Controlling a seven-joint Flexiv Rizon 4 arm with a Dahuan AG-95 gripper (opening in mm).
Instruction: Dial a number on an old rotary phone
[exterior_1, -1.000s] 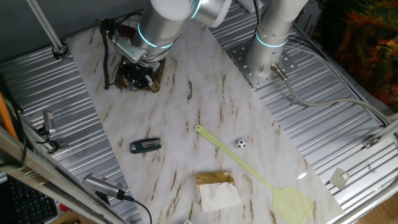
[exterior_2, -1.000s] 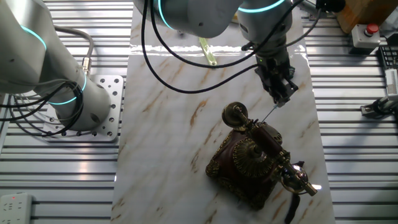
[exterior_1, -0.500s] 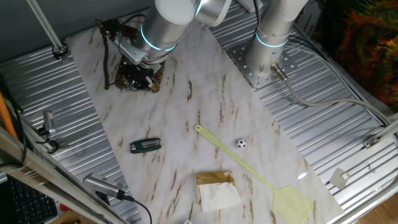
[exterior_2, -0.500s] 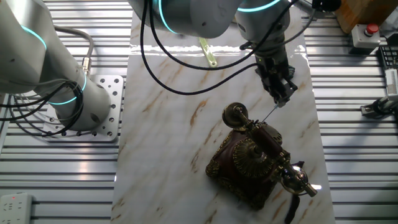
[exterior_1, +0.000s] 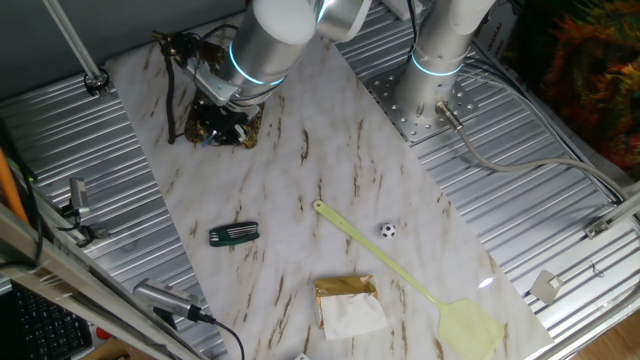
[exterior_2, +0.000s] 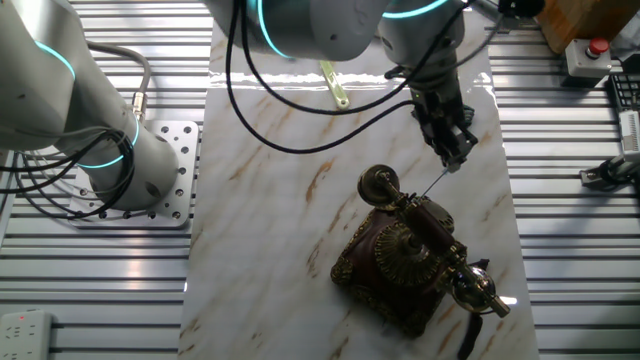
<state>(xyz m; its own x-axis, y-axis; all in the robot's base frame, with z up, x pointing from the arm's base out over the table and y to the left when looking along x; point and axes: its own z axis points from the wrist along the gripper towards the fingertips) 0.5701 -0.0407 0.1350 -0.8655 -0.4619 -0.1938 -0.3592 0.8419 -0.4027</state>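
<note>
Old rotary phone (exterior_2: 410, 262) sits at the far end of the marble table (exterior_1: 340, 160), handset on its cradle. Gripper (exterior_2: 455, 148) hangs just above and beside it, fingers pinched on a thin rod (exterior_2: 436, 181) angled toward the phone. Risk: the rod misses a dial hole, skids off brass, or nudges the handset off.

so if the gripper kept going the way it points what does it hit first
Probably the phone: the gripper angles down toward its handset, with a thin rod already reaching that way. Depth is unclear.
</note>
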